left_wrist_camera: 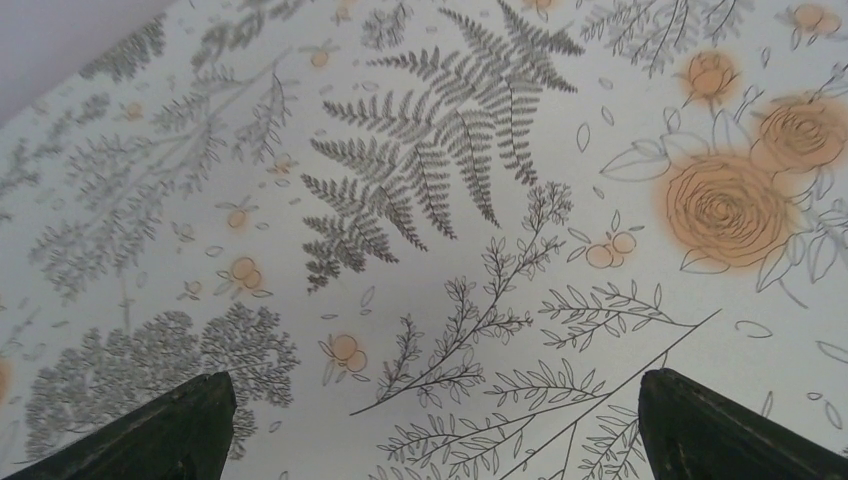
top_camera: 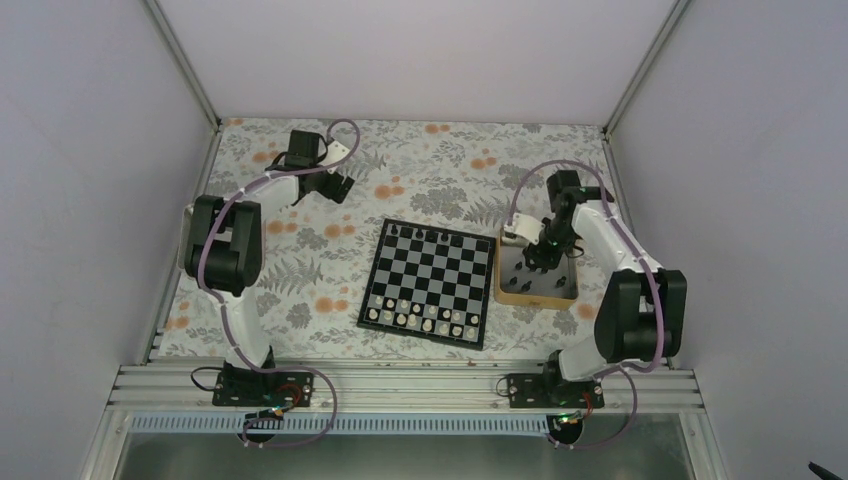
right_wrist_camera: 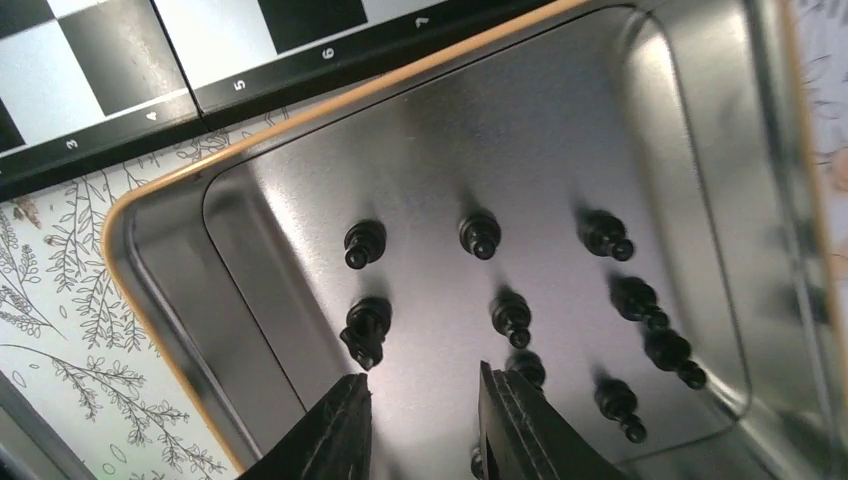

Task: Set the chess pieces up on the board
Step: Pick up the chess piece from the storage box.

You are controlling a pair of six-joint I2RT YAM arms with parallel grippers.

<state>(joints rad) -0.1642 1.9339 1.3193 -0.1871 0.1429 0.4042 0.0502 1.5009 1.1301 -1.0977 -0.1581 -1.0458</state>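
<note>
The right gripper [top_camera: 541, 256] [right_wrist_camera: 425, 425] hovers above the tray [top_camera: 536, 299], which sits toward the right edge of the tabletop with its left rim just beside the board [top_camera: 428, 280]. Its fingers [right_wrist_camera: 340, 430] stand a narrow gap apart and hold nothing. About nine black chess pieces [right_wrist_camera: 511, 316] stand spaced on the tray's grey floor, one just below a fingertip, with the tray walls close around them. A few more black pieces line the board's far row, and white chessmen [top_camera: 420, 320] fill its two near rows. The board lies mid-table, somewhat nearer the right edge. The left gripper [top_camera: 338, 186] [left_wrist_camera: 430, 440] hovers toward the far-left corner, spread wide over the floral tablecloth [left_wrist_camera: 450, 250], holding nothing and well apart from the board. Plain pale walls [top_camera: 80, 150] rise at the left, far and right edges.
</note>
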